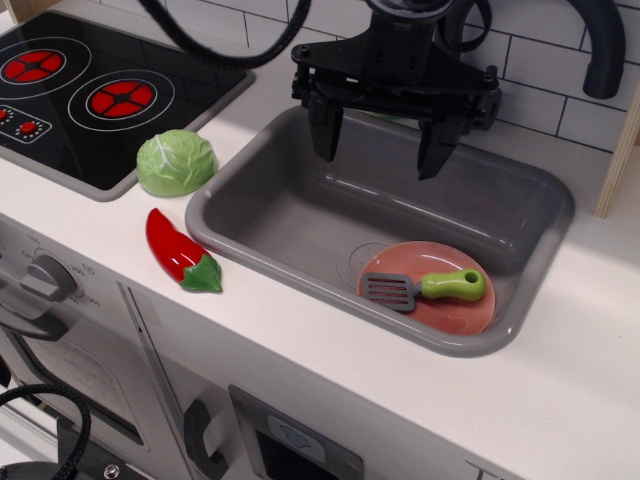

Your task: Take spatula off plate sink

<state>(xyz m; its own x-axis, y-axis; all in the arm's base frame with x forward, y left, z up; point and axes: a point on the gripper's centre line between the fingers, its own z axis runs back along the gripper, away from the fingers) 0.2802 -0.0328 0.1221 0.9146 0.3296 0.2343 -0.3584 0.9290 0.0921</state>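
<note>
Nearest, white counter (560,400) and toy oven knob (48,275) along the front edge. On the counter left of the sink (300,215), red pepper (180,252), then green cabbage (176,162) behind it. In the sink's near right corner, pink plate (455,312) flat on the floor, spatula (428,288) lying across it, dark blade left, green handle right. Farther back, above the sink's rear rim, black gripper (382,140), fingers spread wide, holding nothing, well apart from the spatula. Farthest left, black stovetop (150,55) with red burners.
</note>
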